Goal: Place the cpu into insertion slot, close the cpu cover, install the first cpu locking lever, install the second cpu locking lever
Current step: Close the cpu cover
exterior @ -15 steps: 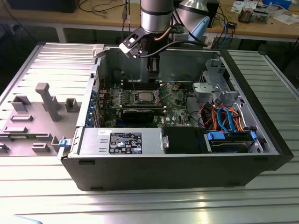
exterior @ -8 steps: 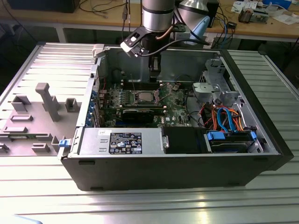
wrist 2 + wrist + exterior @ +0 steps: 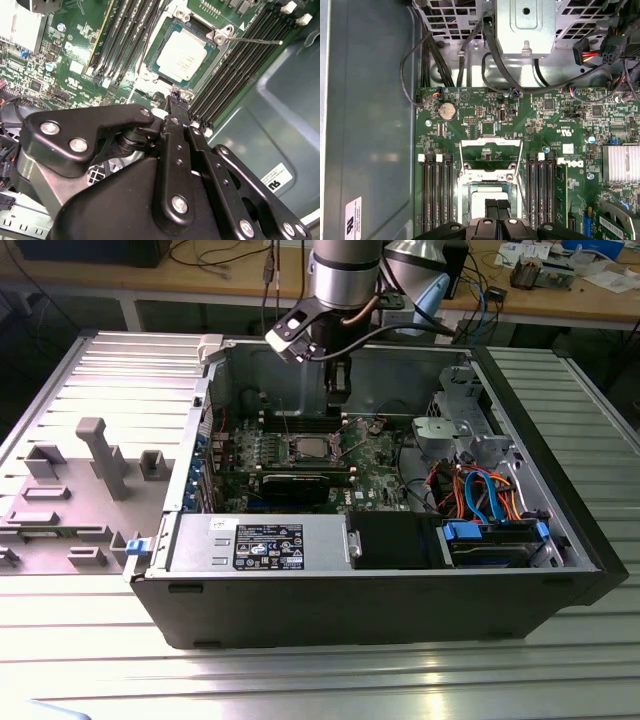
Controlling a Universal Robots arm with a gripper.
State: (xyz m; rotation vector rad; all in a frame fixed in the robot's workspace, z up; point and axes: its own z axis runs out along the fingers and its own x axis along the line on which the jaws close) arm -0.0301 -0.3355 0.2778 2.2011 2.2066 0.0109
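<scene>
Over one edge of the socket (image 3: 466, 197): gripper (image 3: 175, 98), fingers pressed together. Inside the socket, chip (image 3: 182, 55) lies flat, silvery top up. On the same side of the socket as gripper, cover (image 3: 492, 155) is swung open.
</scene>
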